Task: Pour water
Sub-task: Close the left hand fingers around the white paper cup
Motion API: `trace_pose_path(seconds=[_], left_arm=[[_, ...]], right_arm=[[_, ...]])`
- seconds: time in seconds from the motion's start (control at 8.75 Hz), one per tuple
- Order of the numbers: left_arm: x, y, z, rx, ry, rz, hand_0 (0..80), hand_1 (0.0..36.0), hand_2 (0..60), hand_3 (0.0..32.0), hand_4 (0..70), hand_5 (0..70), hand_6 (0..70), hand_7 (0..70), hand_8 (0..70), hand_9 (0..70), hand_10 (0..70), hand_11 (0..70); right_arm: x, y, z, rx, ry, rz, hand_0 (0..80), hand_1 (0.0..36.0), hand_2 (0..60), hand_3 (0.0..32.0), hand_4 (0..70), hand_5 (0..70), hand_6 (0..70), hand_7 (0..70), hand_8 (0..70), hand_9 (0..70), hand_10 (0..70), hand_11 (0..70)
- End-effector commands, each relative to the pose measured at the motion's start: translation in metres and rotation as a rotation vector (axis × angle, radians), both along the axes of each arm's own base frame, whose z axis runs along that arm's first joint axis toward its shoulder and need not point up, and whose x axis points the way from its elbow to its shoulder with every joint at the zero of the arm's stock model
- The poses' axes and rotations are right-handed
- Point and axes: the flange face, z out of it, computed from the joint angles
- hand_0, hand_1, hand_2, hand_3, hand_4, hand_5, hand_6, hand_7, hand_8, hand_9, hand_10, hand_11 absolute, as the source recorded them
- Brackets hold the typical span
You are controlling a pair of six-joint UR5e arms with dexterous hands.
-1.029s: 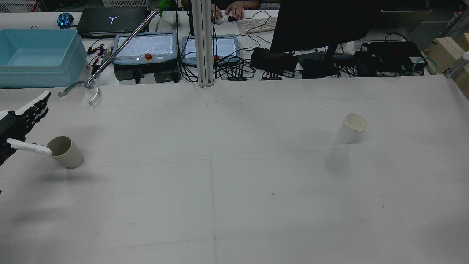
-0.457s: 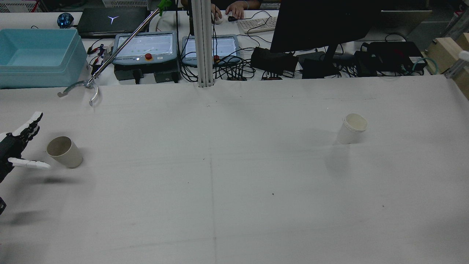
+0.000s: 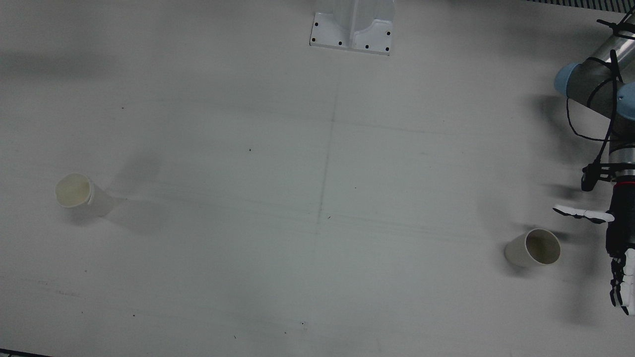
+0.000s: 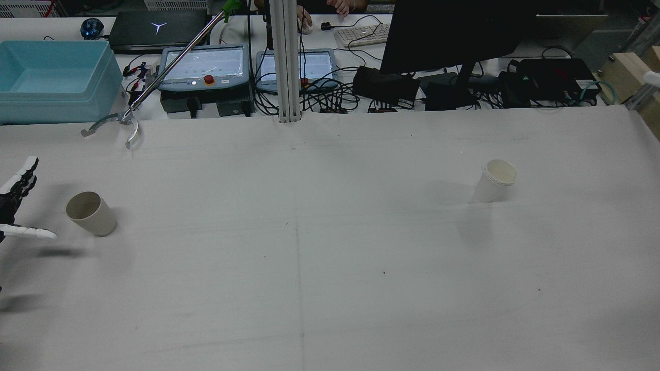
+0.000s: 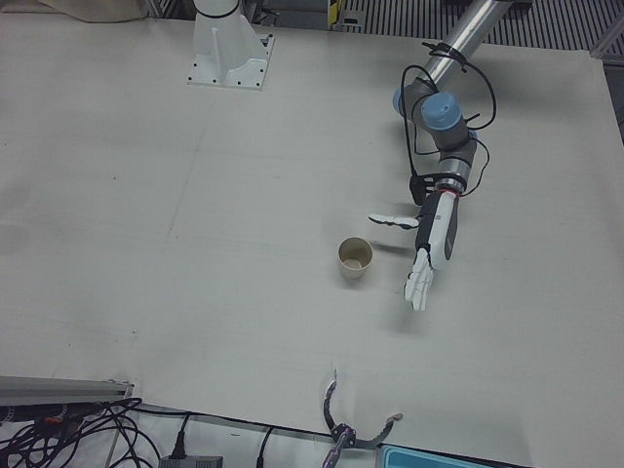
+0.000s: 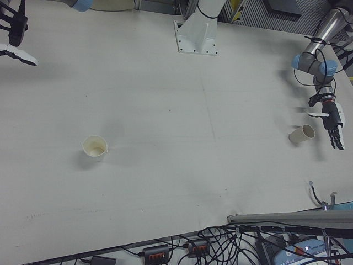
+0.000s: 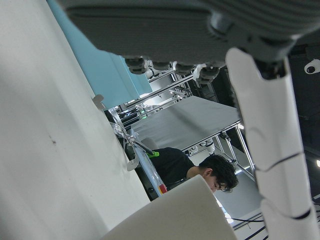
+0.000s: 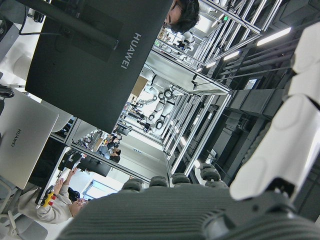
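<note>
A beige cup [image 4: 91, 213] stands upright on the table's left side in the rear view; it also shows in the front view [image 3: 533, 248], the left-front view [image 5: 354, 259] and the right-front view [image 6: 302, 134]. My left hand [image 4: 13, 206] is open and empty just beside it, apart from it, fingers spread [image 3: 617, 238] [image 5: 429, 244]. The cup's rim [image 7: 175, 215] fills the bottom of the left hand view. A white cup [image 4: 495, 180] stands upright on the right side [image 3: 77, 192] [image 6: 95, 148]. My right hand [image 6: 14, 27] is open and empty, far from the white cup.
A metal grabber tool [image 4: 111, 123] lies at the table's back left edge beside a blue bin [image 4: 51, 77]. Tablets, cables and a monitor [image 4: 454, 31] line the back. A white pedestal base [image 3: 352, 25] is bolted at mid-table on the robot's side.
My left hand has drawn back from the beige cup toward the table's left edge; its thumb no longer reaches over the cup. Both cups stayed put.
</note>
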Motion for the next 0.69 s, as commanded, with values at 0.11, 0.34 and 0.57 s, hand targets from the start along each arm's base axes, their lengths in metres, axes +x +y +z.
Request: trace_pose_path(seconds=[0.11,0.34,0.57], left_arm=[[0.044,0.014,0.000,0.032,0.004,0.068,54.9,15.2,0.0,0.0,11.0,0.0,0.0,1.8,0.0,0.0,1.9,5.1],[0.052,0.019,-0.001,0.025,0.000,0.090,55.6,15.7,0.0,0.0,11.9,0.0,0.0,2.8,0.0,0.0,1.9,5.1],[0.052,0.019,-0.002,0.021,0.000,0.096,56.3,16.3,0.0,0.0,14.6,2.9,0.4,4.3,0.0,0.0,2.0,5.2]], right_arm=[[-0.003,0.000,0.001,-0.004,0.002,-0.006,43.6,12.1,16.0,0.0,6.1,1.8,1.3,0.8,0.0,0.8,0.0,0.0],[-0.004,-0.001,-0.002,0.000,0.001,-0.009,43.3,11.9,16.1,0.0,6.3,2.0,1.4,1.1,0.0,0.8,0.0,0.1],[-0.004,0.000,-0.004,0.006,-0.001,-0.009,43.4,12.0,16.4,0.0,6.6,2.2,1.7,1.5,0.0,1.0,0.0,0.1]])
